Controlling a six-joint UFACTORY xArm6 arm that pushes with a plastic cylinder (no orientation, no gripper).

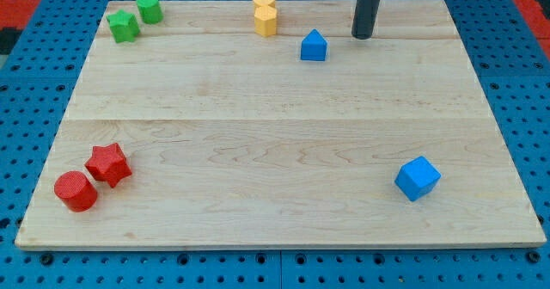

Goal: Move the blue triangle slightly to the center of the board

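Observation:
The blue triangle (314,46) sits near the view's top, a little right of the middle of the wooden board (275,134). My tip (363,36) rests on the board just to the triangle's right and slightly above it, a short gap apart, not touching. The dark rod rises out of the view's top.
A blue cube (418,178) lies at the lower right. A yellow heart (265,0) and yellow hexagon (265,20) stand touching at the top middle. A green star (124,26) and green cylinder (149,9) are top left. A red star (108,163) and red cylinder (76,191) are bottom left.

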